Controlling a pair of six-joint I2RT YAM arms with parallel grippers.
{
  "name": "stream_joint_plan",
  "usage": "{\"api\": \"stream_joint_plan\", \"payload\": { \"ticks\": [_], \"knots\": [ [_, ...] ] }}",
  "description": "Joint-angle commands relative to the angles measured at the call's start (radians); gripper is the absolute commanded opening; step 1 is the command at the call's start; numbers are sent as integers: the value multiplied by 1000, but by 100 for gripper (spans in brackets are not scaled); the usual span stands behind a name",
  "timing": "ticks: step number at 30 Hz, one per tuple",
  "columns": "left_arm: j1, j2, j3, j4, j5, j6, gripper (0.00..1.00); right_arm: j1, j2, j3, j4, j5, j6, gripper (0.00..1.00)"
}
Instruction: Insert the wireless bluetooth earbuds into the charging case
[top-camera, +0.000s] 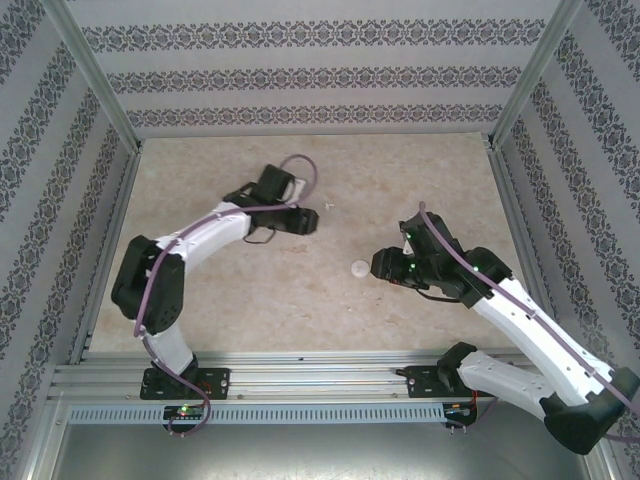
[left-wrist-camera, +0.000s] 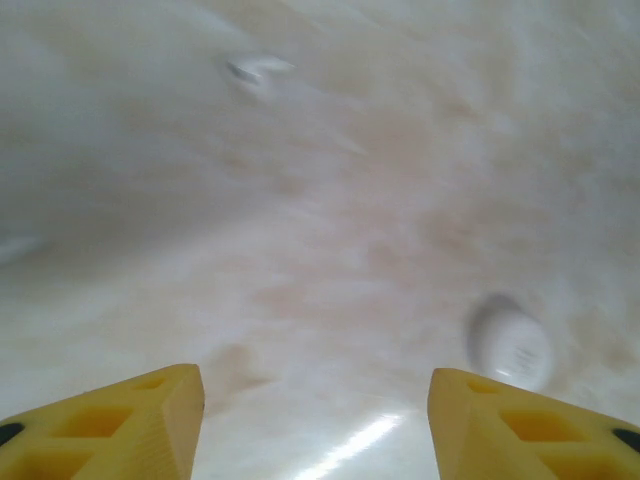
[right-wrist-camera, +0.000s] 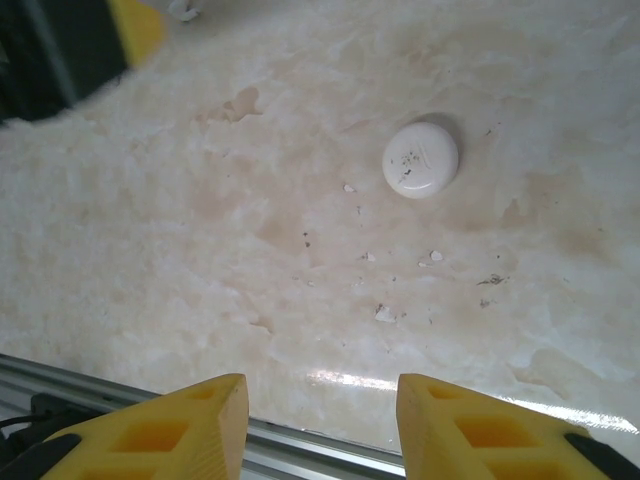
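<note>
A small rounded white charging case (top-camera: 358, 268) with grey print on top lies closed on the marble table between the arms. It also lies at the right of the left wrist view (left-wrist-camera: 510, 345) and at the upper right of the right wrist view (right-wrist-camera: 421, 160). One tiny white earbud (top-camera: 326, 203) lies further back, blurred at the upper left in the left wrist view (left-wrist-camera: 255, 68). My left gripper (left-wrist-camera: 315, 385) is open and empty above bare table, left of the case. My right gripper (right-wrist-camera: 320, 390) is open and empty, hovering just right of the case (top-camera: 380, 265).
A white piece (top-camera: 307, 218) sits right by the left gripper's tip; I cannot tell what it is. The aluminium rail (right-wrist-camera: 300, 450) runs along the near table edge under the right fingers. Patterned walls (top-camera: 300, 80) close in the table on three sides.
</note>
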Motion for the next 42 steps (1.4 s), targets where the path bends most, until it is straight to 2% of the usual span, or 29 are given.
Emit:
{"api": "stream_joint_plan", "payload": {
  "ticks": [1,3,7,10,13,17,26,32,38,42],
  "knots": [
    [121,-37,-13,-140,-87,76,60,5,63,42,47,-6,-29,44],
    [193,-41,-12,-161,-89,109,61,17,113,64,67,-14,-38,44],
    [300,-22,-14,-161,-37,258,63,45,223,127,87,-22,-62,45],
    [365,30,27,-205,-38,243,63,63,294,165,107,-36,-71,46],
    [403,82,54,-221,0,295,66,72,343,182,129,-55,-69,47],
    [413,138,88,-265,-6,383,72,80,378,192,147,-66,-63,47],
    [415,230,141,-297,-56,400,76,79,406,200,149,-71,-66,47],
    [415,240,128,-281,-91,403,77,80,415,203,153,-77,-68,47],
    [415,271,129,-267,-67,405,76,80,410,203,149,-80,-69,47],
    [415,302,140,-273,-46,407,72,80,398,192,147,-74,-65,47]
  ]
}}
